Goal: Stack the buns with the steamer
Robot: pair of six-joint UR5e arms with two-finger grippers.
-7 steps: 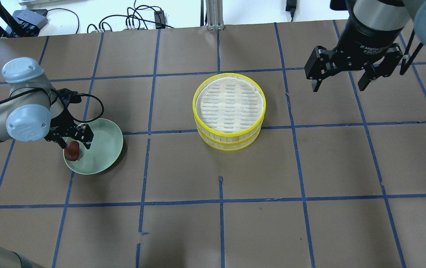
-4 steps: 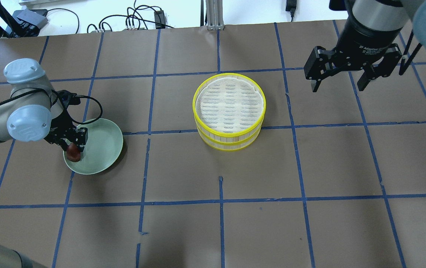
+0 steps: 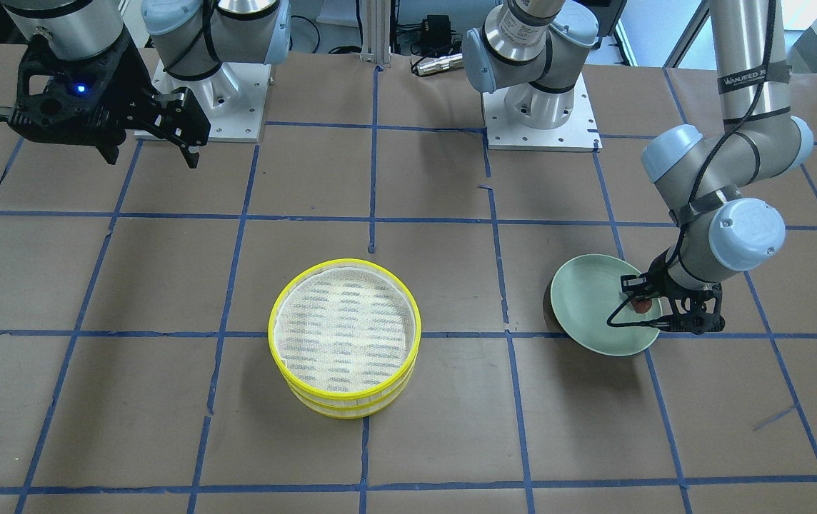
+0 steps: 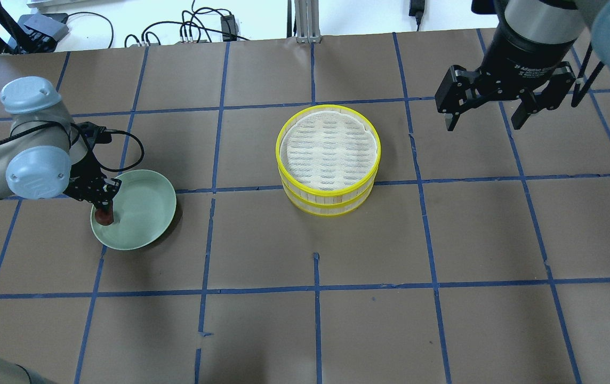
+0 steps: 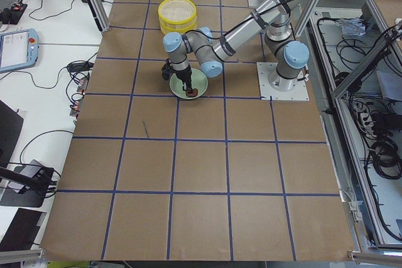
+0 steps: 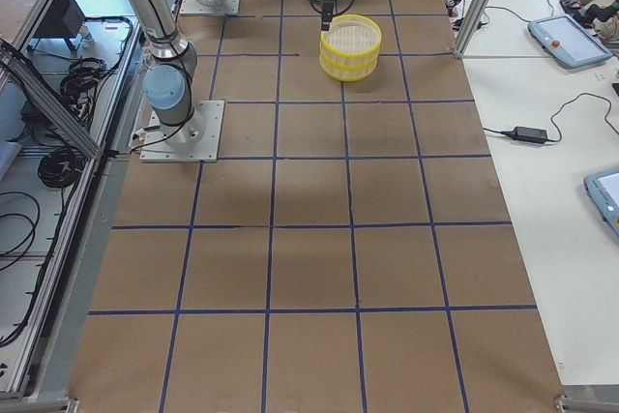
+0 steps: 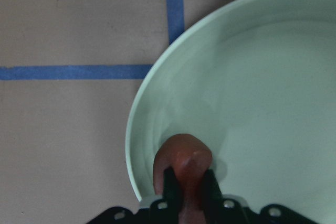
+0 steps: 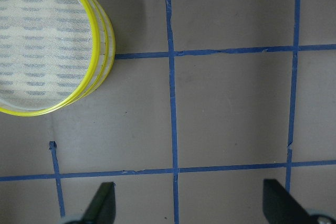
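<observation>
A: Left wrist-mounted view, nearest first: what does the left claw [image 7: 189, 177] have?

B: It is clenched on the brown bun [image 7: 181, 153]. Both black fingers [image 7: 171, 187] press the bun's sides and cover its near end, so only the rounded far end shows. The claw's body is cut off at the bottom edge.

A: And under it?

B: The green plate [image 7: 262, 77], whose rim curves just left of the claw in its own camera. The bun sits just inside that rim. Whether it touches the plate I cannot tell. The plate runs out of the picture on the right. Beyond the rim, blue tape [image 7: 175, 3] crosses the brown table [image 7: 63, 145].

A: Farther out?

B: The yellow steamer [image 4: 326, 201] stands well apart from that claw, between the two claws. It is two tiers high with a pale mesh top. Past it the right claw [image 4: 484, 126] hangs above the table, released, fingers spread wide and holding nothing. Its wrist camera shows only the two fingertips at the bottom edge, and there the steamer is cut off at the left.

A: Any writing?

B: White print on the right claw's body begins "2F Adaptive"; the rest is hidden. From the front, a band on the left arm [image 3: 744, 75] reads "WANJEED", followed by marks too small to make out.
</observation>
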